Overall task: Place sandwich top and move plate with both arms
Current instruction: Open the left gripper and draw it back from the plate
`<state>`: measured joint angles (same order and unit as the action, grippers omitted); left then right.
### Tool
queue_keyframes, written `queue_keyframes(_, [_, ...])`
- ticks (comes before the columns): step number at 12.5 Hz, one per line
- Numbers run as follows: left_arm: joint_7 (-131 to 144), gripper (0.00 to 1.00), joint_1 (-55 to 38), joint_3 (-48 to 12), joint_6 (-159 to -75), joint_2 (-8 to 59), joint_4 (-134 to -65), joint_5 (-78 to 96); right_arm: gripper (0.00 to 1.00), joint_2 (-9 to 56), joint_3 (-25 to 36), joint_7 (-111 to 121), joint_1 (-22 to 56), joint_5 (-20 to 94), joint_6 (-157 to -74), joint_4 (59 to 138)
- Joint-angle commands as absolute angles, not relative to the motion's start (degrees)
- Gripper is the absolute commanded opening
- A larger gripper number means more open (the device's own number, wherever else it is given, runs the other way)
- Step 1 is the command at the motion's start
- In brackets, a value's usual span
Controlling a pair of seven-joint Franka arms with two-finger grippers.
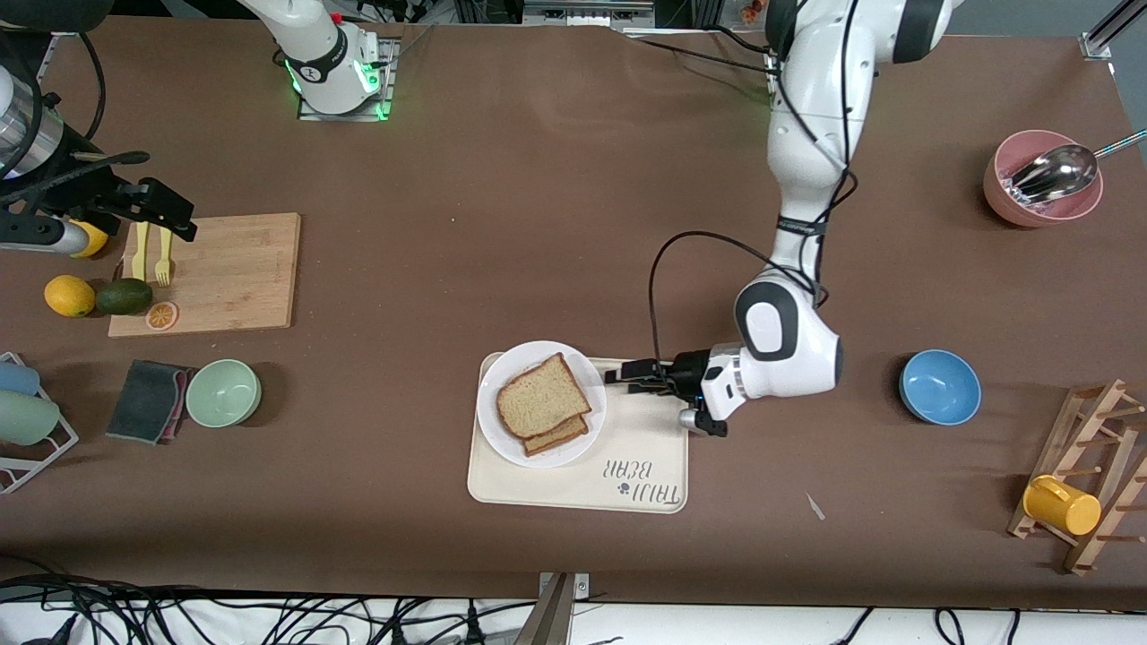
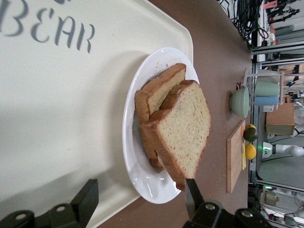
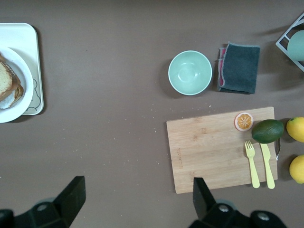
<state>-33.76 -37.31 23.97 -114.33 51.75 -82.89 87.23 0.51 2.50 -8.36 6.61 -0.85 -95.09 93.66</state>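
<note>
The sandwich top lies on a lower bread slice on the white plate, which rests on the cream tray. No egg shows. My left gripper is low over the tray at the plate's edge toward the left arm's end, open and empty. In the left wrist view the left gripper has the plate's rim between its spread fingers, with the sandwich top just ahead. My right gripper waits open over the wooden cutting board; in the right wrist view it is empty.
The board holds a yellow fork and knife; an avocado lies on its edge and a lemon beside it. A green bowl and dark cloth sit nearer. A blue bowl, pink bowl and mug rack are toward the left arm's end.
</note>
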Motion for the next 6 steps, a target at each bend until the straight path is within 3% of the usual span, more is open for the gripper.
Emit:
queue_keyframes(1, [-31.7,0.82,-37.2,22.2,-116.7,41.1,-92.8,77.5,1.00,1.0,2.8,-8.1,6.9,-1.3,-93.9,92.3])
queue_keyframes(6, [-16.9,0.85,-27.2,11.2,-118.4,26.1,-98.7,49.1,1.00,1.0,2.8,-8.0,6.8,-1.1,-94.0,92.3])
